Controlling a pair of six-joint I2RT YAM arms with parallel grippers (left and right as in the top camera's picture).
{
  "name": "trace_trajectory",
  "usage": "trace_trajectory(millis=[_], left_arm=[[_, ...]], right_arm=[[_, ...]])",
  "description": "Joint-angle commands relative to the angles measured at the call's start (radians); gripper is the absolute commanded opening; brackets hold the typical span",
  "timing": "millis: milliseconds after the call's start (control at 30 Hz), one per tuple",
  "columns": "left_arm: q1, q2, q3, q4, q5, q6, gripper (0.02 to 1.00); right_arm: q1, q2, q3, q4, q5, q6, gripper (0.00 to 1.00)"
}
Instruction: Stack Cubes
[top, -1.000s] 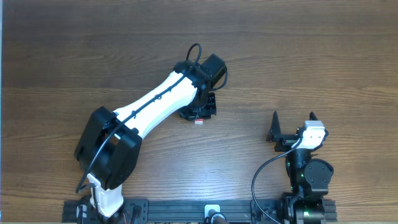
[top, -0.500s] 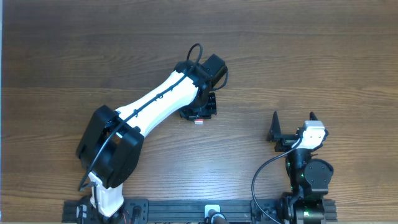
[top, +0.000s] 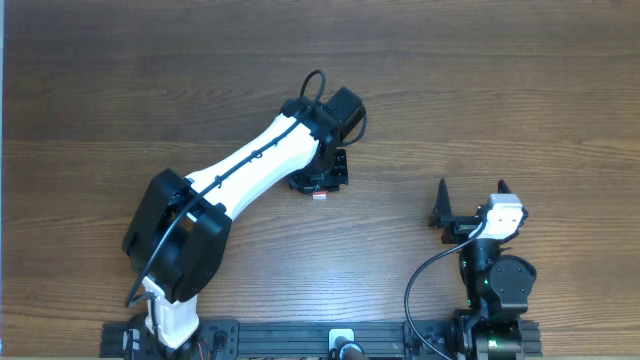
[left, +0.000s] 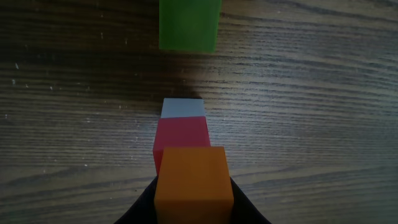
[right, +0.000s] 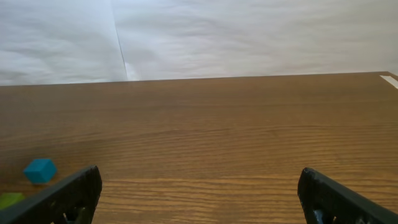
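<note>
In the left wrist view an orange cube (left: 193, 183) sits between the dark fingers of my left gripper (left: 193, 193), which is shut on it. Just past it is a red cube (left: 181, 134), and a pale grey cube (left: 183, 107) shows beyond the red one. I cannot tell whether the orange cube touches the red one. A green cube (left: 189, 23) lies apart, farther on. From above, the left gripper (top: 320, 178) is at the table's middle, with a red and white bit (top: 320, 194) at its edge. My right gripper (top: 470, 192) stands open and holds nothing, near its base.
A blue cube (right: 40, 169) lies on the wood far off in the right wrist view, with a green sliver (right: 9, 199) beside it. The wooden table (top: 520, 90) is bare around the right gripper (right: 199, 175). A white backdrop rises behind the table's far edge.
</note>
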Motion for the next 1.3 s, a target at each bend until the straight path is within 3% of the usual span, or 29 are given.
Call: trace_trajectory(millis=[33, 1300], left_arm=[[0.0, 0.022, 0.014, -0.005, -0.011, 0.015, 0.183], [0.0, 0.022, 0.029, -0.034, -0.024, 0.011, 0.185]], right_arm=[[0.005, -0.003, -0.005, -0.002, 0.009, 0.0, 0.993], [0.005, -0.003, -0.005, -0.002, 0.009, 0.0, 0.993]])
